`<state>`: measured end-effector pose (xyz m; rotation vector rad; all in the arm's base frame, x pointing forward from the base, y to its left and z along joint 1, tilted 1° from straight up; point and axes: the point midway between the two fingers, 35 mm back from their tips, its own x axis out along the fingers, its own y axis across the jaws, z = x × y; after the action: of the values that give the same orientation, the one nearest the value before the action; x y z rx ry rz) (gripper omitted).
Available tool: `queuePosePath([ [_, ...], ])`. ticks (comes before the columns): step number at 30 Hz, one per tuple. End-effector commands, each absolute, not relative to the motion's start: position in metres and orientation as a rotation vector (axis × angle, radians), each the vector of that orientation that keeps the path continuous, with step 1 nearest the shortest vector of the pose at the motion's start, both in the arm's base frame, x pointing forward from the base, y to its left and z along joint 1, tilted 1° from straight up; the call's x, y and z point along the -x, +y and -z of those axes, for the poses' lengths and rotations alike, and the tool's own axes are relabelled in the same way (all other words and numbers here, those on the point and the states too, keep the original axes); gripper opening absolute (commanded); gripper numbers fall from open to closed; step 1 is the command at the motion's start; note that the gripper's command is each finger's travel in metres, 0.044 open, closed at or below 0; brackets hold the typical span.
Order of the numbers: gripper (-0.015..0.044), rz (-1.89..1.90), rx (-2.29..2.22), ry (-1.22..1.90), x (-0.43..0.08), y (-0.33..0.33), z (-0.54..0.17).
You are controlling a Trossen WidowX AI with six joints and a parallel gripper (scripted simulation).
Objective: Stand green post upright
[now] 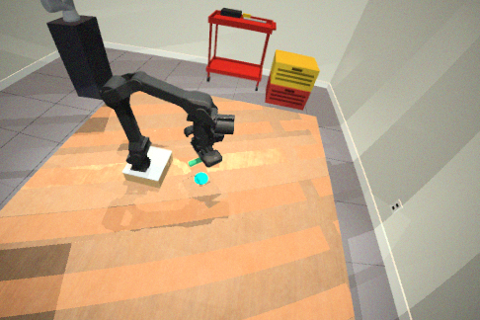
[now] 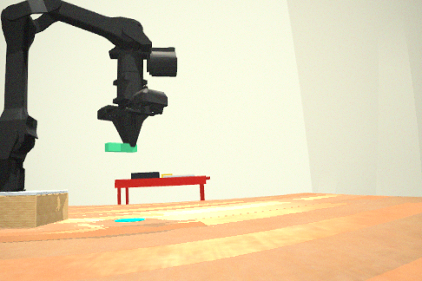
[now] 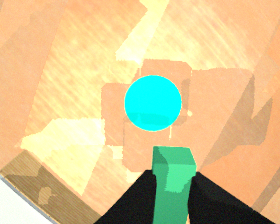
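The green post (image 1: 195, 162) (image 2: 116, 147) (image 3: 173, 175) is held lying level, high above the table. My gripper (image 2: 132, 146) (image 3: 170, 180) points straight down and is shut on the post near one end; the rest of the post sticks out to the left in the exterior view. The cyan circle (image 1: 201, 179) (image 2: 129, 220) (image 3: 153, 103) lies flat on the table, well below the post. In the wrist view the circle shows just beyond the post's end and nothing stands in it.
The arm's base stands on a white-topped block (image 1: 165, 163) (image 2: 52, 209) on the wooden table (image 1: 207, 251). Beyond the table are a red cart (image 1: 236, 69) (image 2: 161, 181), yellow and red drawers (image 1: 292, 78) and a black pedestal (image 1: 81, 58) bearing a grey arm.
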<state>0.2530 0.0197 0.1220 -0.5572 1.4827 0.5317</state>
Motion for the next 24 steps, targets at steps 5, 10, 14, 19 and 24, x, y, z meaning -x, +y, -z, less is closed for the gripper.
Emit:
queuePosePath([
  [5, 0.0023, -0.559, 0.560, 1.470, -0.250, 0.022, -0.119],
  [10, 0.0023, -0.566, 0.525, 1.446, -0.252, 0.022, -0.116],
  [14, 0.0023, -0.571, 0.497, 1.426, -0.254, 0.022, -0.113],
  [19, 0.0023, -0.577, 0.464, 1.400, -0.256, 0.022, -0.109],
  [24, 0.0023, -0.584, 0.432, 1.373, -0.258, 0.022, -0.106],
])
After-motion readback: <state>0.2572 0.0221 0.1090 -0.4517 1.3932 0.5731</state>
